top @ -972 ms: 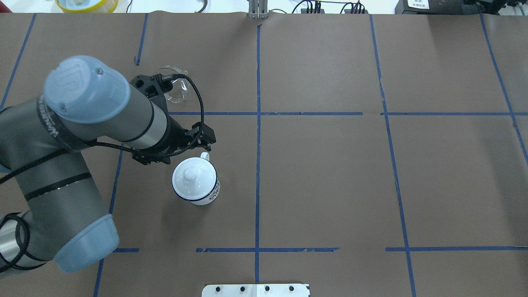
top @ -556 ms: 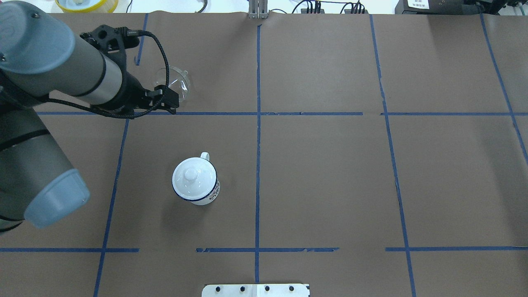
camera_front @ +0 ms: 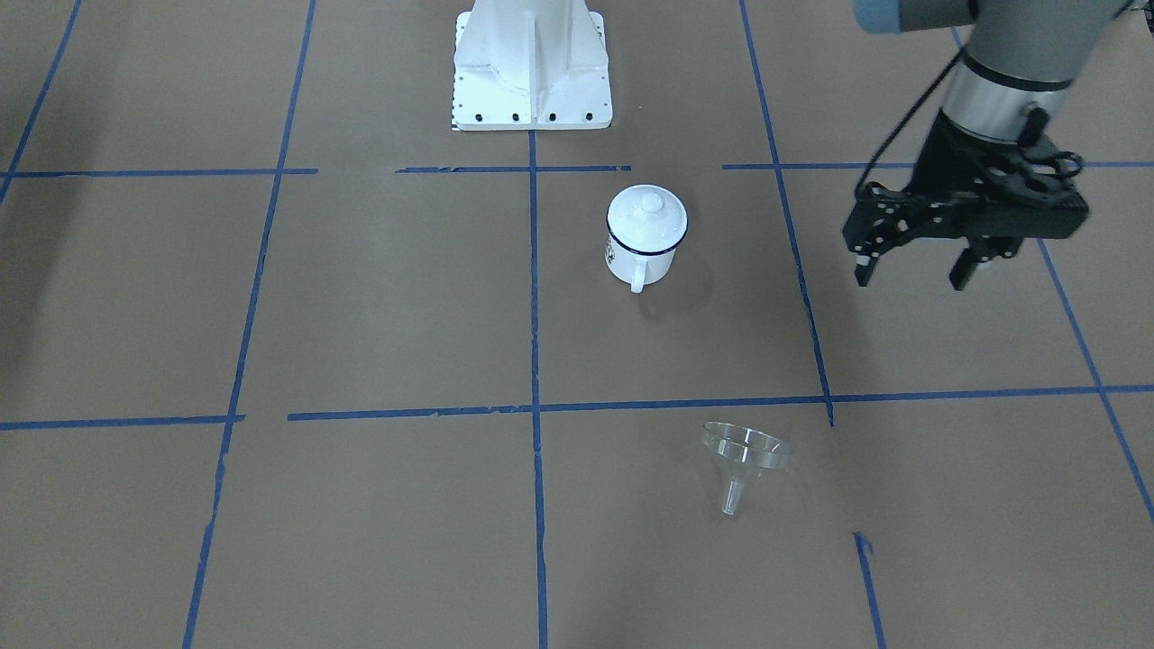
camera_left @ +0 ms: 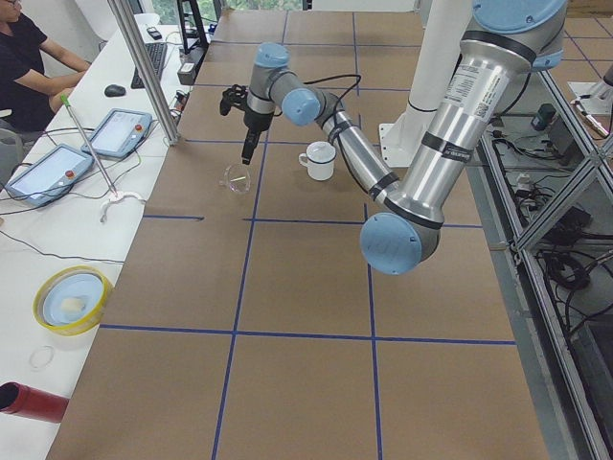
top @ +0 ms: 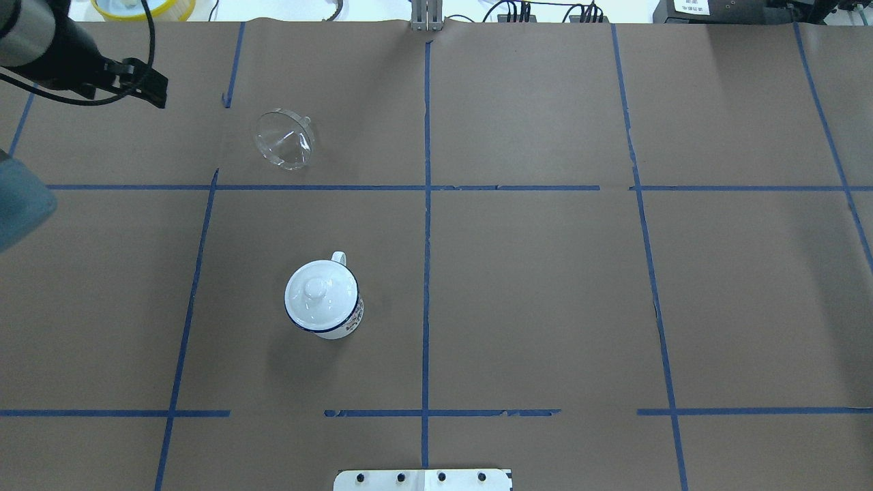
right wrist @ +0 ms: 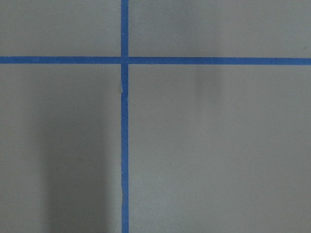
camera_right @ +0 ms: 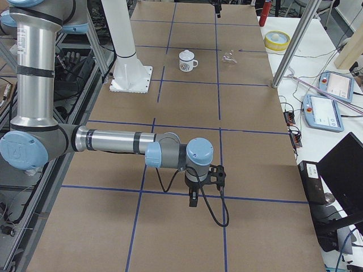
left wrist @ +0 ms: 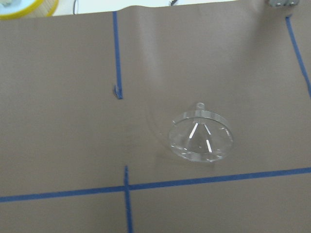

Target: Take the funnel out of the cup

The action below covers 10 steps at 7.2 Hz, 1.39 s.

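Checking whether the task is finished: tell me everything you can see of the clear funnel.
The funnel is small, of clear plastic: a wide round cone, a short narrow spout, a loop tab on the rim. It is out of the cup, lying tilted on the paper-covered table, its mouth toward the robot, spout away. Only the table touches it; the open left gripper is apart.

The funnel (top: 284,140) is lying on its side on the tabletop (top: 545,286), well apart from the cup (top: 326,307), farther from the robot's base (camera_front: 532,68) and toward its left. A lid (top: 318,294) is sitting on the cup. The left hand (camera_front: 911,277) is hovering farther left, apart from both.
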{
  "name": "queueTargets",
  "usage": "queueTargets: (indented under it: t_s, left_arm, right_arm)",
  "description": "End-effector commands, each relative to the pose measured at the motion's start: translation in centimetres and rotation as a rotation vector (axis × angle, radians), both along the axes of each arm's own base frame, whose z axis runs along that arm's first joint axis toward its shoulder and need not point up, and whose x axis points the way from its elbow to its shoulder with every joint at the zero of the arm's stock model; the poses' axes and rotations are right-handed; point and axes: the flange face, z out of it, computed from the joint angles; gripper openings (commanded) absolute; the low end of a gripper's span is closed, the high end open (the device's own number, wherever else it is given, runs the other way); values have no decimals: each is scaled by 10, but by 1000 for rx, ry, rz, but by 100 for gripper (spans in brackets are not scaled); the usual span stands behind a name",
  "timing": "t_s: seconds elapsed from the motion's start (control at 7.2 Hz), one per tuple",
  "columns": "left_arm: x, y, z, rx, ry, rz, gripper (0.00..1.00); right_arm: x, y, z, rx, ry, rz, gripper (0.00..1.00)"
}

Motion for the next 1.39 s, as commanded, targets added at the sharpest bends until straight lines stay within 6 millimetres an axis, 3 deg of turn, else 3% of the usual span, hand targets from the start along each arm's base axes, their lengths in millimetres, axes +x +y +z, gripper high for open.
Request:
queueTargets:
  t_s: [0.0, 0.14, 0.28, 0.42, 0.56, 0.69, 0.83, 1.25]
  left_arm:
    - [-84, -17, 97, -61, -53, 41, 100]
    - [-136, -15, 147, -89, -49, 24, 100]
    - [-169, 14, 207, -119, 10, 106, 100]
    - [-207, 33, 250, -115, 18, 139, 100]
    - [-222, 51, 293, -149, 8, 160, 100]
    - [-231, 54, 325, -160, 3, 177, 100]
    - [-233, 59, 345, -192, 4, 176, 100]
    - [-257, 61, 345, -200, 11, 119, 100]
  right_arm:
    - [0, 0, 0, 0, 0, 0, 100]
    - [0, 0, 0, 0, 0, 0, 100]
    - [0, 0, 0, 0, 0, 0, 100]
    - [0, 0, 0, 0, 0, 0, 100]
    - [0, 0, 1, -2, 0, 0, 100]
    - [0, 0, 0, 0, 0, 0, 100]
    - [0, 0, 1, -2, 0, 0, 100]
    - [0, 0, 0, 0, 0, 0, 100]
